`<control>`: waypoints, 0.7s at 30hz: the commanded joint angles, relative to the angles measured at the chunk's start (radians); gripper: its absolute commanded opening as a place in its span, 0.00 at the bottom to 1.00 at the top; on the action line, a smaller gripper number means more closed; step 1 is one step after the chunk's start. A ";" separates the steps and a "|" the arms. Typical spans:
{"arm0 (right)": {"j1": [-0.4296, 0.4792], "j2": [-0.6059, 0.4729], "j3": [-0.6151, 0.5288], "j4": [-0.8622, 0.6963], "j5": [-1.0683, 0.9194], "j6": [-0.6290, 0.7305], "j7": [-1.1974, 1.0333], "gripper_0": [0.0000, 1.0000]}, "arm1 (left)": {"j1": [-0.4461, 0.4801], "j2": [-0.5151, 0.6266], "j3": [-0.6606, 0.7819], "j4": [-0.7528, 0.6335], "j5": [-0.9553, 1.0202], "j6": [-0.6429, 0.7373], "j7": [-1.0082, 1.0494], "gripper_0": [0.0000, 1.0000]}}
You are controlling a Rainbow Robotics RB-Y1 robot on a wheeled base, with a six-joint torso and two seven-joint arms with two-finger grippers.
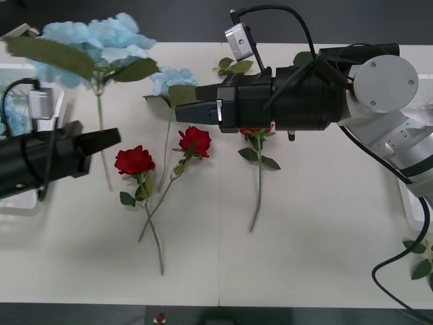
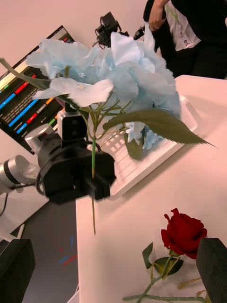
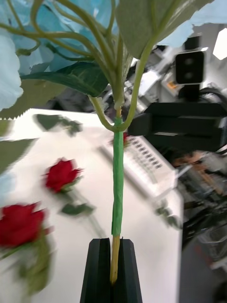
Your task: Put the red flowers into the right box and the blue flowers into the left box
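Note:
My left gripper (image 1: 108, 139) is shut on the green stem (image 3: 117, 189) of a big blue flower (image 1: 91, 40), held above the table beside the left box (image 1: 17, 200). Another blue flower (image 1: 172, 78) lies at the back middle. My right gripper (image 1: 184, 112) hovers open just in front of it, its black fingers (image 2: 210, 267) wide apart. Three red flowers lie on the table: one front left (image 1: 134, 160), one in the middle (image 1: 195, 140), and one (image 1: 256, 139) half hidden under the right arm. The right box (image 1: 414, 203) sits at the right edge.
A pale blue cluster (image 1: 10, 122) lies inside the left box. Loose green leaf sprigs lie at the back (image 1: 233, 66) and near the right box (image 1: 421, 265). The table's front half, below the rose stems, is bare. The right arm's black body (image 1: 291, 98) spans the back right.

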 commanded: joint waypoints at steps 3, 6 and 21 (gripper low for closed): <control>-0.024 -0.013 -0.010 -0.028 0.001 0.001 0.041 1.00 | 0.084 0.157 0.272 0.001 -0.306 0.007 0.274 0.00; -0.057 -0.089 0.008 -0.002 0.037 0.037 0.013 1.00 | 0.083 0.207 0.342 0.007 -0.470 0.010 0.379 0.00; -0.227 -0.405 0.044 0.026 0.272 0.417 -0.312 1.00 | 0.083 0.324 0.451 0.187 -1.009 -0.257 0.561 0.00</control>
